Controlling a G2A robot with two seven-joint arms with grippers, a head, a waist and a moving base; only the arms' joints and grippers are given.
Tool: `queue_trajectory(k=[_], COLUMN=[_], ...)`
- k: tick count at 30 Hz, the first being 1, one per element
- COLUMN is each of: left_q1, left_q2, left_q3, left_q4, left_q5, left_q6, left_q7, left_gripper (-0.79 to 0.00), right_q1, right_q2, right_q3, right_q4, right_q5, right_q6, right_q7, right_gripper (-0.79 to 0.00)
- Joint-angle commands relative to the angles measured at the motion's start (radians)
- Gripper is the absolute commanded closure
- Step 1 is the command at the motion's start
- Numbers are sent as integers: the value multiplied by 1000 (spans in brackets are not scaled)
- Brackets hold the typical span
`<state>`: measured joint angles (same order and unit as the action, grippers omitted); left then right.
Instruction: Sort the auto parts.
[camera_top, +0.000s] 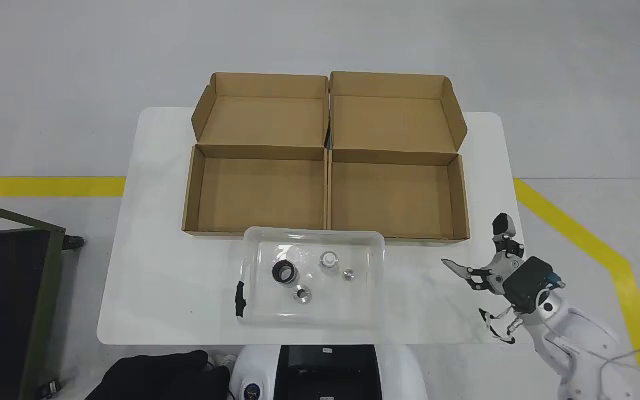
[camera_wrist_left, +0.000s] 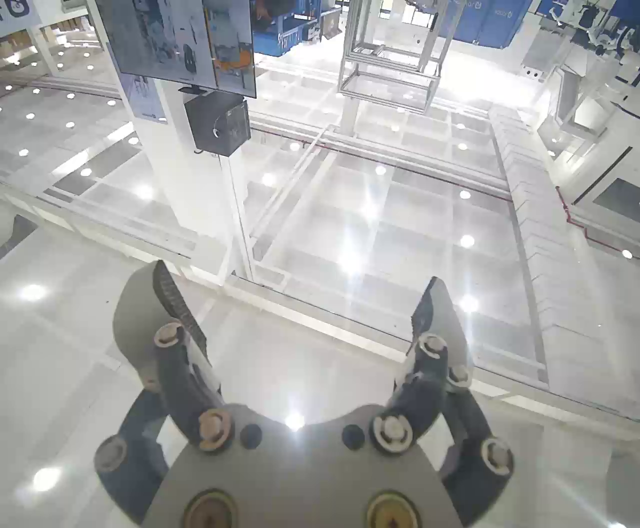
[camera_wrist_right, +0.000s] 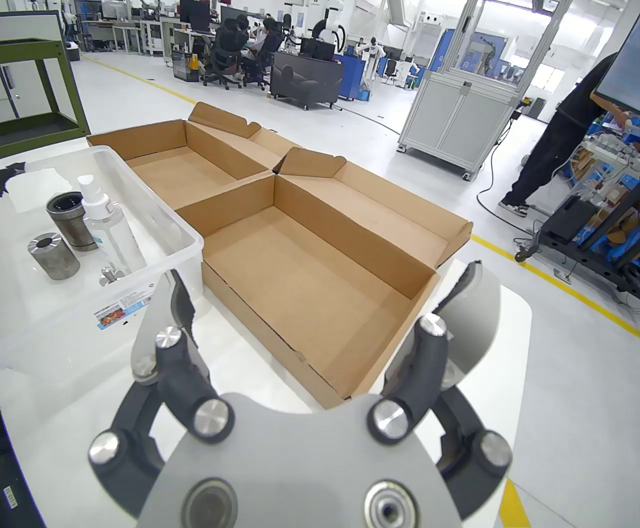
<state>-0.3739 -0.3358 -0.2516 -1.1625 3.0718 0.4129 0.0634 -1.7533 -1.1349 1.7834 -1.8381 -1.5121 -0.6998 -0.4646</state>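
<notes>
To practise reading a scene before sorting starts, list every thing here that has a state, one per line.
Left cardboard box: open, empty.
Right cardboard box: open, empty.
Clear plastic bin: lidless, partly filled.
Spray bottle: upright in the bin.
Linear bearing: standing on end.
Steel cylinder: standing on end.
Left gripper: open, empty.
Right gripper: open, empty.

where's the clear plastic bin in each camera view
top view: clear plastic bin at lower centre, just in front of the cardboard boxes.
left wrist view: aimed up at the ceiling lights, away from the table.
right wrist view: the bin sits beside the nearer box, parts inside.
shared landmark: the right cardboard box, open and empty.
</notes>
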Motion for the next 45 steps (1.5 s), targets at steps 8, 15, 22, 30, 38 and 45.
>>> queue_trajectory(k=[8, 15, 22, 30, 38, 45], left_q1=[0, 0, 0, 0, 0, 0], left_q2=[0, 0, 0, 0, 0, 0], left_q3=[0, 0, 0, 0, 0, 0], left_q4=[0, 0, 0, 0, 0, 0], left_q5=[0, 0, 0, 0, 0, 0], left_q6=[0, 0, 0, 0, 0, 0], left_q7=[0, 0, 0, 0, 0, 0], left_gripper=[-784, -785, -785, -785, -785, -785], right_q1=[0, 45, 173, 342, 440, 506], right_q2=[0, 4, 10, 5, 4, 19], right_q3=[0, -37, -144, -334, -512, -648], right_q4=[0, -3, 11, 22, 11, 10], right_q5=[0, 31, 101, 122, 138, 151], right_q6=[0, -66, -211, -302, -313, -313], right_q7=[0, 88, 193, 319, 443, 536], right_gripper=[-784, -785, -785, -785, -785, -785])
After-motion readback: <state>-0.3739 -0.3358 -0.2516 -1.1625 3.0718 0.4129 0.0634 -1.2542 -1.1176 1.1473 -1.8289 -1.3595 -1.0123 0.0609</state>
